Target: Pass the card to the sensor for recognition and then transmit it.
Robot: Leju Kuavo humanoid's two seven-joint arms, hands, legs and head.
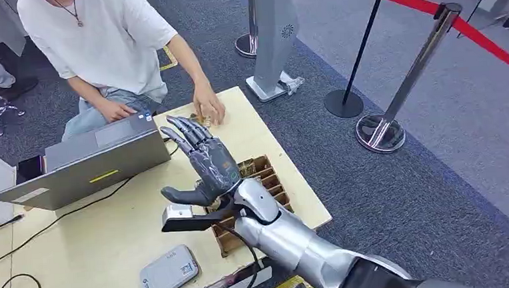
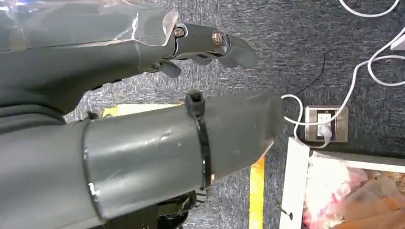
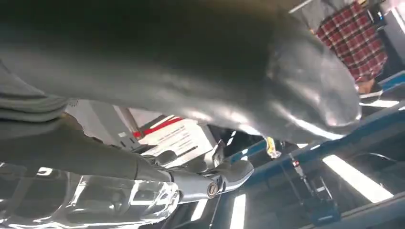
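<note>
Right hand is raised over the middle of the light wooden table, palm turned away, fingers stretched toward the person and thumb out to the side; nothing lies in it, fingers apart. Wooden slotted box sits at the table's edge just beyond the forearm, divided into narrow compartments; what stands in the slots is mostly hidden by the wrist, possibly cards on edge, cannot tell. Card itself cannot be picked out with certainty; the person's hand rests on something small and pale at the table's far edge, too blurred to name. Grey flat sensor pad lies on the near part of the table, apart from the hand. Open laptop stands at the far left of the table, back toward the robot, a dark cable running from it across the tabletop. Left hand, in the left wrist view, hangs over dark carpet with fingers loosely extended, nothing in them. A wall socket plate with white cables lies on the carpet there, beside a white-rimmed bin holding crumpled pink and tan wrappers.
</note>
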